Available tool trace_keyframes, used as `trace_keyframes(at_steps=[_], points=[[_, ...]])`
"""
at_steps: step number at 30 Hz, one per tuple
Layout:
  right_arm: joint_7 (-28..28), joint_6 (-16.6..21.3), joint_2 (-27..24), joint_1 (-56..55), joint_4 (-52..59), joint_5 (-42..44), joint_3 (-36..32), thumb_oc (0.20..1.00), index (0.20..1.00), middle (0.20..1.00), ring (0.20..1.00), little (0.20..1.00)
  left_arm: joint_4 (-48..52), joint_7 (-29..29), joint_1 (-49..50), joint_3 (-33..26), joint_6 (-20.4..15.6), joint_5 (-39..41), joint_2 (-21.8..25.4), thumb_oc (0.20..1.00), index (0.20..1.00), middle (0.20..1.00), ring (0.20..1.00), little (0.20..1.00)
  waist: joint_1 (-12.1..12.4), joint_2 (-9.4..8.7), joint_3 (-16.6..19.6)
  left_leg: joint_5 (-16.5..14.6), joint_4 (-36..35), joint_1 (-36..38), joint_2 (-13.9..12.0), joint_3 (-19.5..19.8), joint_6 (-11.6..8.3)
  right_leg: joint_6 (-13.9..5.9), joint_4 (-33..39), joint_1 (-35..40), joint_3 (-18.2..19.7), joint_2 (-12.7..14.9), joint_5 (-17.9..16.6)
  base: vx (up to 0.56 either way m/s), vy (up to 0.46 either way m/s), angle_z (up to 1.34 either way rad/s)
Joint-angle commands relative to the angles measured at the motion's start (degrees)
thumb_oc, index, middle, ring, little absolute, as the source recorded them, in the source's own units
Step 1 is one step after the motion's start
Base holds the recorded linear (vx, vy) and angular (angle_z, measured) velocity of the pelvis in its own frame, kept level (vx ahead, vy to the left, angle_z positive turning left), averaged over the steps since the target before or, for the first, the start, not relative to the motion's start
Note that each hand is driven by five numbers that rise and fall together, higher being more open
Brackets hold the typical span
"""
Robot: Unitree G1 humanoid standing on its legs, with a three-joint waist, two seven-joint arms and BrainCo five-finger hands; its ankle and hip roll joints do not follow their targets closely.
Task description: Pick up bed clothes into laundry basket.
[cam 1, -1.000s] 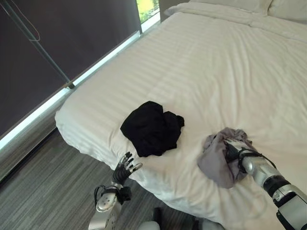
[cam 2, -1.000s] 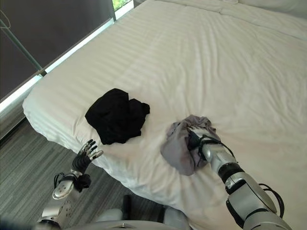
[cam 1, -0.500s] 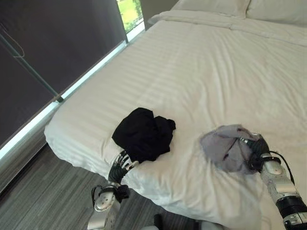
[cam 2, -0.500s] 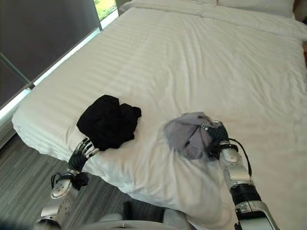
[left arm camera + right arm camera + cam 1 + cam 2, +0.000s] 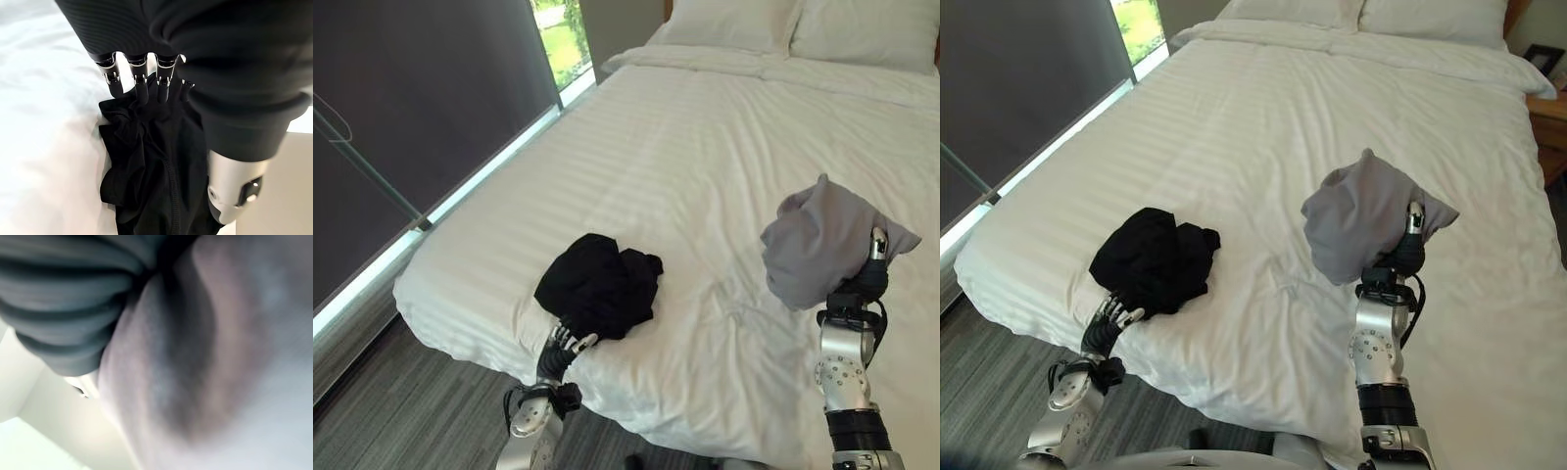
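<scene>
The right hand point(image 5: 1408, 257), fingers closed on it, holds a limp grey cotton garment point(image 5: 1363, 227) above the white striped bed point(image 5: 1332, 117), while the left hand point(image 5: 562, 345), fingers straight, touches a crumpled black garment point(image 5: 598, 285) that looks light, soft and best bunched at its middle.

Grey garment point(image 5: 1363, 215) lifted clear of bed point(image 5: 1263, 127) by right robot hand point(image 5: 1406, 255). Left robot hand point(image 5: 564, 343) brought up to edge of black garment point(image 5: 597, 284), fingertips now touching.

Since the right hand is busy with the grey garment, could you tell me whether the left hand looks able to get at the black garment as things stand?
Probably yes: the left hand, fingers straight, sits at the near edge of the black garment on the bed, with nothing between them.
</scene>
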State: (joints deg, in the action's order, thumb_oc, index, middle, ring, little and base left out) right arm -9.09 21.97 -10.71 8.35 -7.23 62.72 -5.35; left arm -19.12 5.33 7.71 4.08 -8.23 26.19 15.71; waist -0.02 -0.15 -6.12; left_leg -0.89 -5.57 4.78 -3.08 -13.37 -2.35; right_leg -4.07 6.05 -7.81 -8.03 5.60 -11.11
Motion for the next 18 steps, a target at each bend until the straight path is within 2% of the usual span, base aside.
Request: trace_keyframes(at_steps=[1, 3, 4, 10, 11, 13, 18], points=[[0.0, 1.0, -2.2, 1.3, 2.9, -7.5, -2.9, 0.2, 0.2, 0.2, 0.2, 0.2, -0.1, 0.0, -2.0, -0.8, -2.8, -1.4, 1.2, 1.0, 1.0, 1.0, 1.0, 1.0, -0.3, -0.73, 0.8, 2.4, 0.6, -2.4, -0.8, 1.5, -1.56, -3.81, -1.0, 9.1, 0.3, 2.5, 7.9, 0.0, -0.009, -0.04], [-0.5, 0.9, -2.8, 0.9, 3.1, -9.8, -3.1, 0.2, 0.2, 0.2, 0.2, 0.2, -0.5, 0.2, -2.2, -1.0, -3.0, -1.7, 1.3, 1.0, 1.0, 1.0, 1.0, 1.0, -0.4, -0.7, 0.8, 2.4, 0.6, -2.3, -0.8, 1.5, -1.55, -3.77, -1.0, 9.2, 0.3, 2.5, 8.0, 0.0, -0.004, -0.02], [0.7, -3.1, -8.5, -5.5, 5.0, -16.5, -8.1, 0.2, 0.2, 0.2, 0.2, 0.2, 8.9, 3.6, -4.2, -11.0, -7.1, -2.1, 3.8, 1.0, 1.0, 1.0, 1.0, 1.0, -3.0, -2.71, 1.5, 0.2, 0.6, 3.8, -5.4, -9.8, -3.58, -4.25, -1.3, 8.6, -11.7, 4.0, 3.3, 0.0, 0.0, 0.0], [0.7, -3.0, -7.8, -6.7, 4.9, -17.2, -9.5, 0.2, 0.2, 0.2, 0.2, 0.2, 10.5, 3.7, -3.8, -12.4, -7.4, -2.1, 4.0, 1.0, 1.0, 1.0, 1.0, 1.0, -3.0, -2.52, 1.6, -0.1, 0.6, 4.2, -5.3, -9.7, -3.49, -4.31, -1.2, 9.0, -11.7, 4.2, 3.3, 0.01, 0.006, -0.1], [0.9, -3.1, -8.1, -7.1, 4.6, -18.0, -9.8, 0.2, 0.2, 0.2, 0.2, 0.2, 12.6, 4.1, -4.6, -14.4, -8.0, -3.2, 6.0, 1.0, 1.0, 1.0, 1.0, 1.0, -3.0, -2.34, 1.7, -0.2, 0.6, 4.5, -5.3, -9.9, -3.56, -4.4, -1.2, 9.1, -11.5, 4.2, 3.2, 0.02, 0.012, -0.24], [1.0, -3.1, -8.1, -7.1, 4.6, -18.0, -9.7, 0.2, 0.2, 0.2, 0.2, 0.2, 13.7, 4.2, -5.2, -14.9, -8.3, -3.4, 6.8, 1.0, 1.0, 1.0, 1.0, 1.0, -3.1, -2.27, 1.6, -0.2, 0.6, 4.5, -5.2, -10.0, -3.6, -4.43, -1.2, 9.1, -11.4, 4.2, 3.2, 0.01, 0.01, -0.08], [2.2, -4.1, -8.8, -7.3, 4.2, -18.1, -9.1, 0.2, 0.2, 0.2, 0.2, 0.2, 17.8, 4.9, -9.2, -18.4, -9.4, -5.7, 13.5, 1.0, 1.0, 1.0, 1.0, 1.0, -3.4, -1.73, 1.6, -0.3, 0.6, 5.0, -5.2, -10.2, -3.77, -4.47, -1.1, 9.3, -11.1, 4.2, 3.3, 0.01, 0.011, -0.06]])
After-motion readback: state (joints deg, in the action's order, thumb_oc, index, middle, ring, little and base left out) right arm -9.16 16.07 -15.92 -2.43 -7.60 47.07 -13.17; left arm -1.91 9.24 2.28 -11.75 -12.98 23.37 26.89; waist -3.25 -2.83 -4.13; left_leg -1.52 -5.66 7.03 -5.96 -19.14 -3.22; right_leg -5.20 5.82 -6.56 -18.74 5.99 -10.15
